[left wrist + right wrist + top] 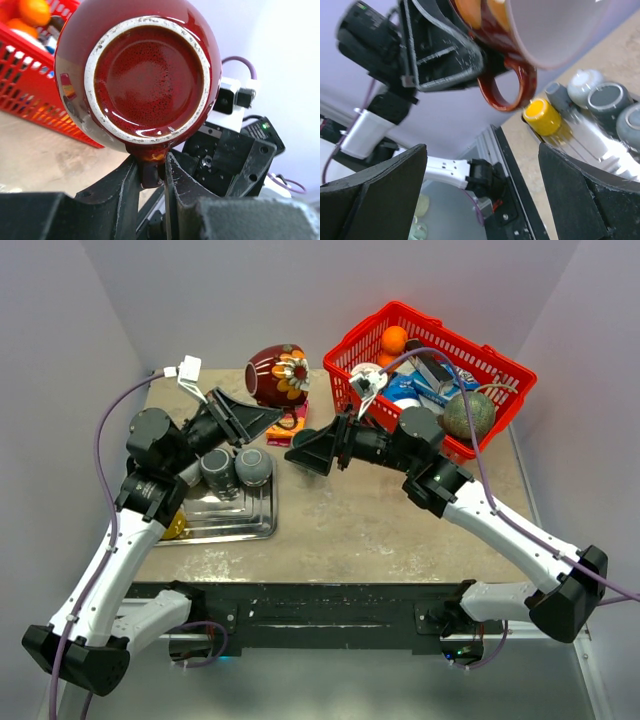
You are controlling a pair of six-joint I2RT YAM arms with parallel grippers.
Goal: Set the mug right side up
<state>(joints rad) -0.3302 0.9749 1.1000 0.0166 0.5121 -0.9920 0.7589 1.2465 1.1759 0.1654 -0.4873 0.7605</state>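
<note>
The mug (277, 375) is dark red with a painted flower and hangs in the air over the back of the table. My left gripper (280, 417) is shut on its handle (150, 172). In the left wrist view the mug's glazed base (150, 80) faces the camera, so it is held on its side. The right wrist view shows the handle loop (507, 87) and the mug's pale inside (550, 30) above. My right gripper (300, 455) stands open just right of the left gripper and below the mug, with nothing between its fingers (590, 195).
A red basket (500, 365) at the back right holds oranges, a melon and packets. A metal tray (255, 525) at the left carries grey cups (253, 467) and a yellow cup (542, 116). An orange packet (287, 430) lies under the mug.
</note>
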